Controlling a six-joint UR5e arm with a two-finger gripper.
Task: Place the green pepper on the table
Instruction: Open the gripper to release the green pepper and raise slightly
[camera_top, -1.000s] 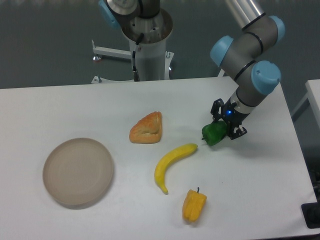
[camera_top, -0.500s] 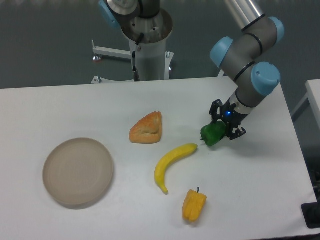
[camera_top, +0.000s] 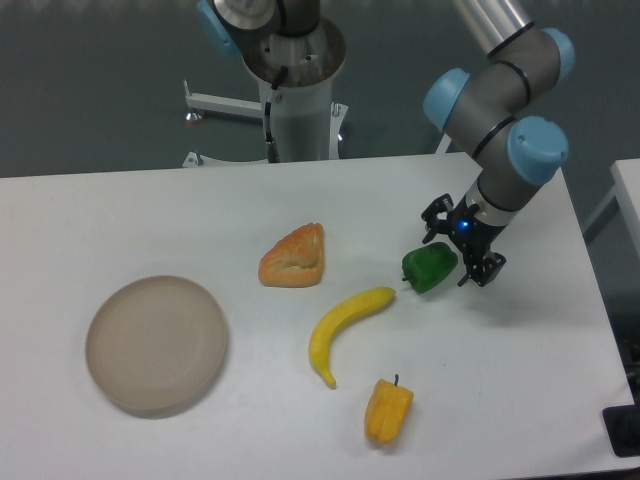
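Note:
The green pepper (camera_top: 428, 268) is glossy dark green and lies on the white table (camera_top: 520, 370), right of centre, just right of the banana's tip. My gripper (camera_top: 462, 246) is just to the pepper's right, its fingers spread wide. One finger (camera_top: 436, 211) stands above the pepper and the other (camera_top: 487, 270) to its right. The jaws are open and no longer clamp the pepper; I cannot tell whether a finger still touches it.
A yellow banana (camera_top: 342, 319) lies left of the pepper. A croissant (camera_top: 294, 257) sits further left. A yellow-orange pepper (camera_top: 388, 409) is near the front edge. A round beige plate (camera_top: 156, 343) is at the left. The robot's base column (camera_top: 296, 95) stands behind the table.
The gripper has opened and shifted slightly right and up, letting go of the green pepper, which now rests on the table about where it was.

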